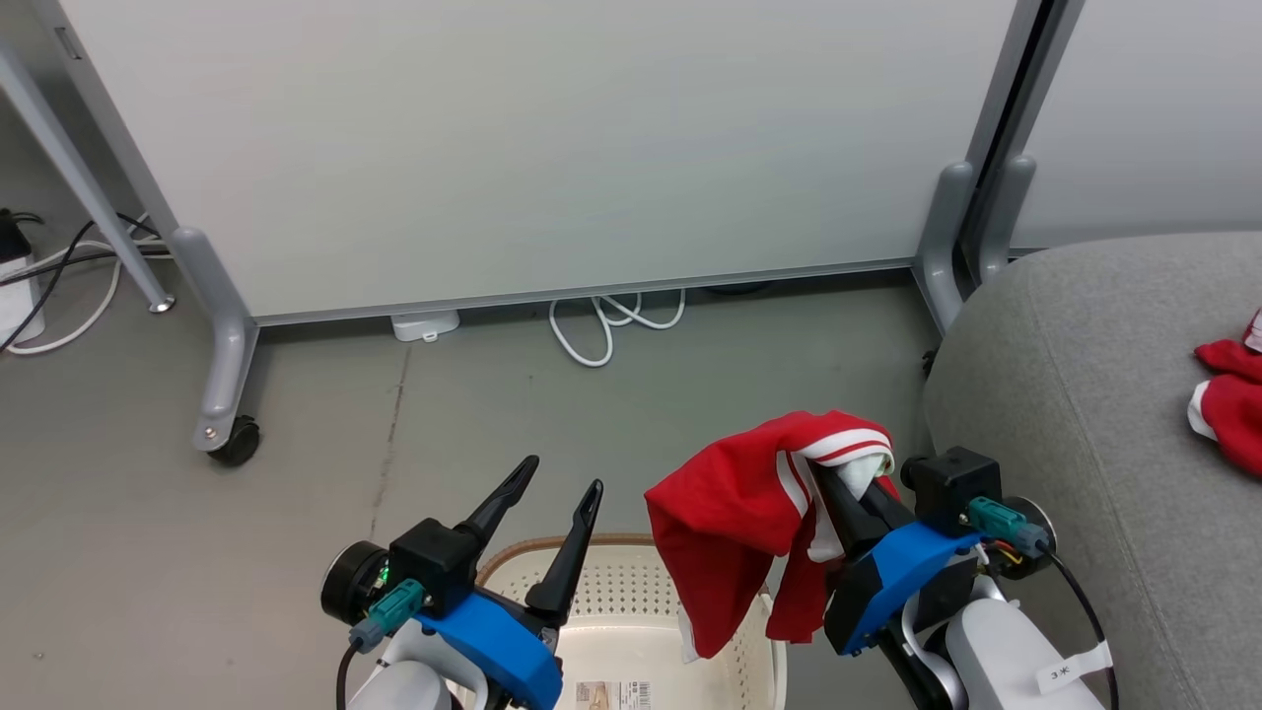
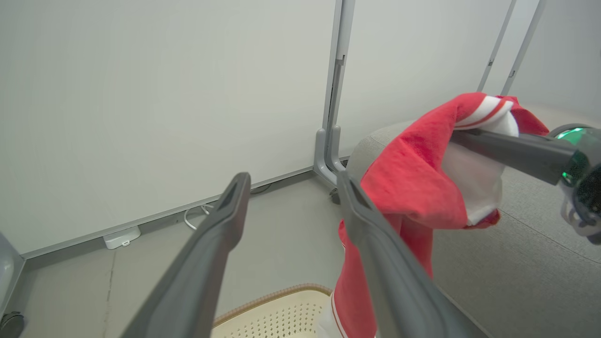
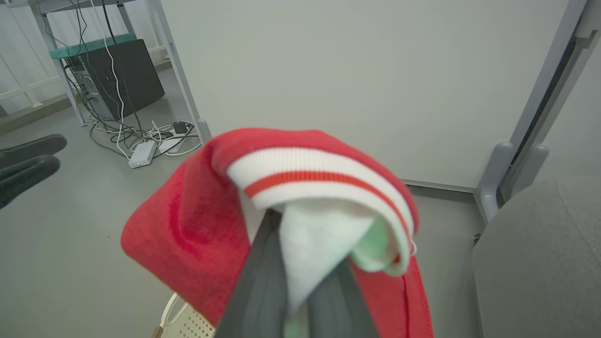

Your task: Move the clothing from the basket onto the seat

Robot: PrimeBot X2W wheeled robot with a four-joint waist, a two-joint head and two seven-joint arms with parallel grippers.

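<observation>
My right gripper [image 1: 856,471] is shut on a red garment with white striped trim [image 1: 735,513]; the cloth drapes over its fingers and hangs above the basket's right rim. The same garment [image 3: 197,225] covers my right fingers [image 3: 263,281] in the right wrist view, and it hangs at the right of the left wrist view [image 2: 413,188]. A second red garment [image 1: 1232,404] lies on the grey seat [image 1: 1075,394] at the right edge. The cream basket [image 1: 631,602] with a brown rim stands on the floor below both grippers. My left gripper [image 1: 562,483] is open and empty above the basket's left part.
A large pale partition panel [image 1: 552,148] on wheeled grey feet [image 1: 232,434] stands behind the basket. White cables [image 1: 611,320] lie on the floor under it. A dark computer case and a cable tangle [image 3: 127,80] sit at the left beyond the panel.
</observation>
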